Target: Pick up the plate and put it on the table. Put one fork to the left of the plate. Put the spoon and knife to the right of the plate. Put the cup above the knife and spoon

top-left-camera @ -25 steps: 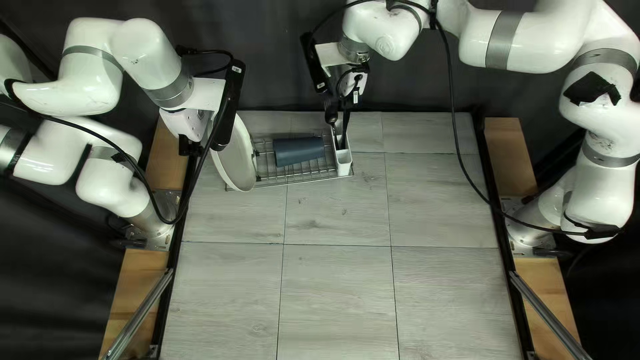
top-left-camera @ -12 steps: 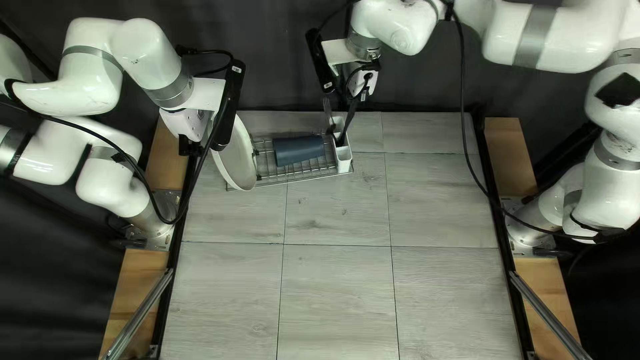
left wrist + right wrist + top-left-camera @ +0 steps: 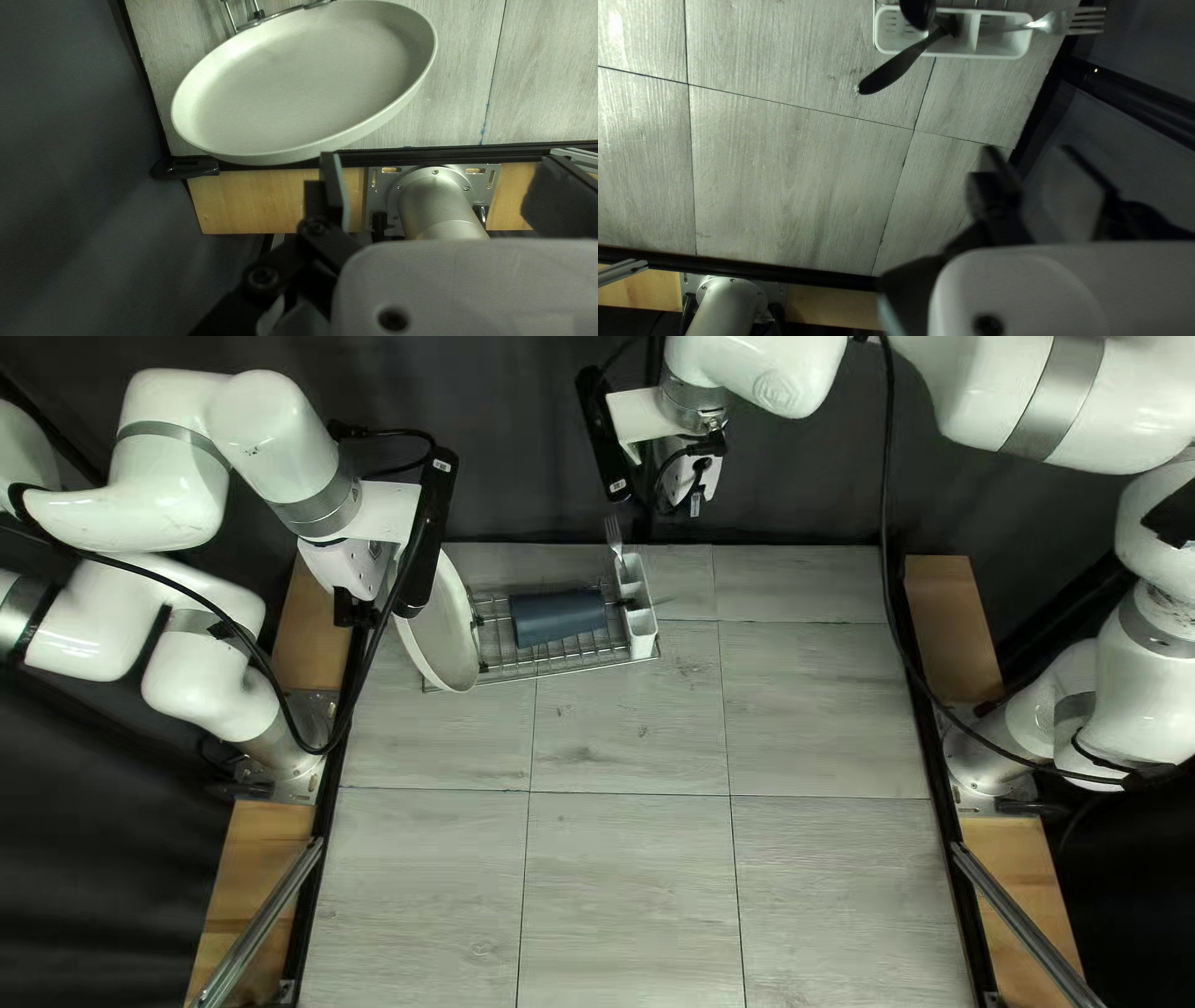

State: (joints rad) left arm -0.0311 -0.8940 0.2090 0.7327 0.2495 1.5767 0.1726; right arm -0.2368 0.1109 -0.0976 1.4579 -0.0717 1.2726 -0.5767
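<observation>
Two released grips near the dish rack (image 3: 570, 670)

Top left view: at the upper left of the frame, the left end effector (image 3: 354, 591) hangs over the edge of the white plate (image 3: 438, 635), which leans upright at the rack's left end. The grey-blue cup (image 3: 558, 617) lies in the rack; a fork (image 3: 615, 539) stands in the white cutlery holder (image 3: 640, 625) at its right end. The right end effector (image 3: 692, 479), upper centre, is beyond the holder. Compared with a second ago, it has drawn up and rightward off the cutlery, uncovering the fork; the left one and the plate have not moved.

Left wrist view: the fingers stand wide apart, holding nothing; one tip overlaps the plate's rim, and I cannot tell whether they touch.

Right wrist view: the blurred fingers are parted around nothing. Ahead are the holder, the fork and a black-handled utensil (image 3: 899, 70), well apart from them.
</observation>
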